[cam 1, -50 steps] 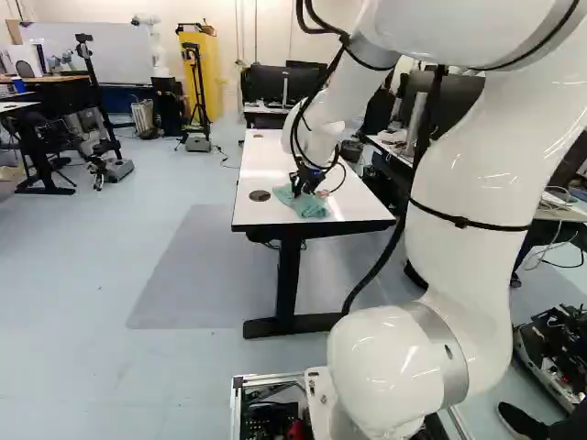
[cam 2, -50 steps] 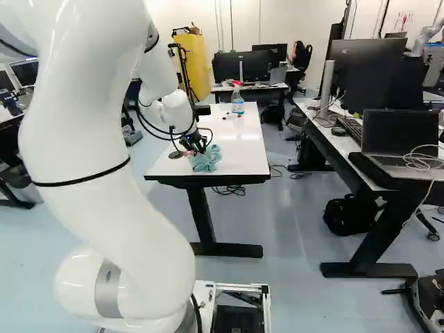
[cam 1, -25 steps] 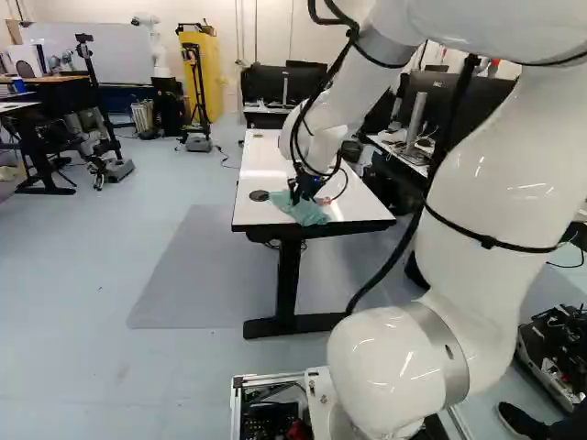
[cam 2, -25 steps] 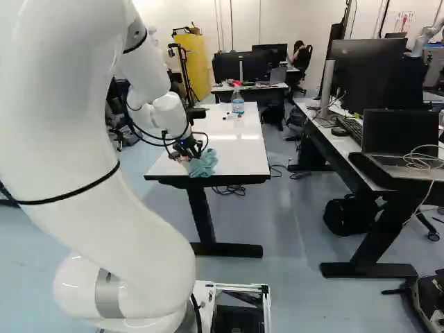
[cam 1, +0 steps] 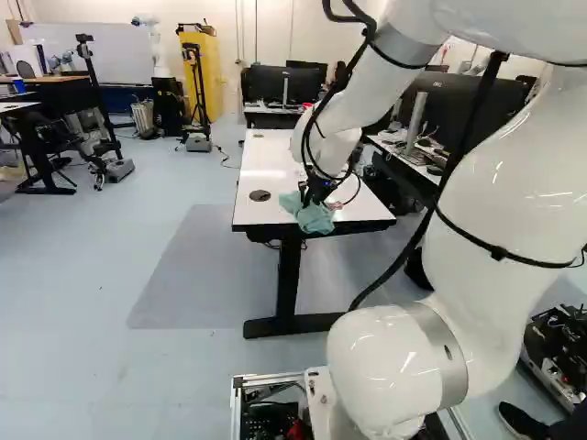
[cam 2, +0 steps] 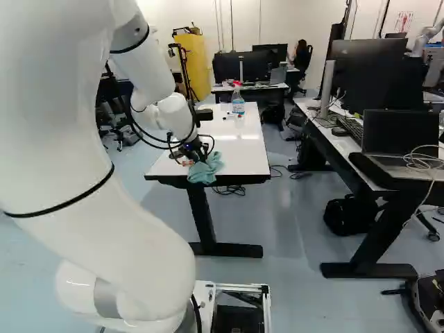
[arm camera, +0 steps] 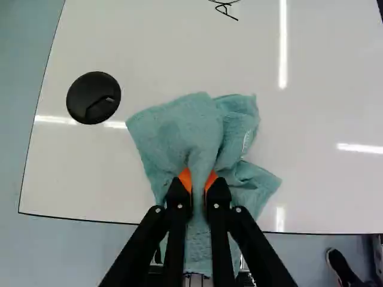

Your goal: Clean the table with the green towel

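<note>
The counter (cam 1: 266,170) is standing on the pale floor (cam 1: 83,293), a yellow cabinet (cam 1: 209,73) rising in the room beyond, while the end effector (cam 1: 309,201) is clamping the green towel (cam 1: 316,219) at the near edge, by a round black cover (cam 1: 260,195). The right base view is showing a spray bottle (cam 2: 238,104) near the far edge; the wrist view is revealing black handwriting (arm camera: 225,9).
</note>
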`<state>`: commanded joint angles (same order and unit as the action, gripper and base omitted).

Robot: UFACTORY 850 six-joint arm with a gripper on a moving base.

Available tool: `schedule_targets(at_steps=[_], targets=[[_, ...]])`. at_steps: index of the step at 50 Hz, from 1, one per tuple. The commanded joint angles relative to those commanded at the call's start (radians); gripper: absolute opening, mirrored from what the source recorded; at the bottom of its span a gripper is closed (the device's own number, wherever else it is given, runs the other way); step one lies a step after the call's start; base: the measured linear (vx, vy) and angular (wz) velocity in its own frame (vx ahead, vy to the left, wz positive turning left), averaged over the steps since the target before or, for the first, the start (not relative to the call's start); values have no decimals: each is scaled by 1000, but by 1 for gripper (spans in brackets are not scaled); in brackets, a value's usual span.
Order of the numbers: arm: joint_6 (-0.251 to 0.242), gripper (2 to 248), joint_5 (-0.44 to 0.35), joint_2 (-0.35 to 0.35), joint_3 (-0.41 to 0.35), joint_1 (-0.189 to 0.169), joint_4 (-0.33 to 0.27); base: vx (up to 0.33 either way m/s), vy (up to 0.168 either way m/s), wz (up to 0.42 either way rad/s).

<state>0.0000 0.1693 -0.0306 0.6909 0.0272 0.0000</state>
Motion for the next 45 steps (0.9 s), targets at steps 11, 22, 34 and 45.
schedule_targets(at_steps=[11, 22, 34, 45], targets=[[0, 43, 0, 0, 0, -44, 0, 0, 0, 0], [0, 43, 0, -2, 2, -88, 0, 0, 0, 0], [0, 43, 0, -4, 4, -112, 0, 0, 0, 0], [0, 43, 0, 2, 2, -112, 0, 0, 0, 0]])
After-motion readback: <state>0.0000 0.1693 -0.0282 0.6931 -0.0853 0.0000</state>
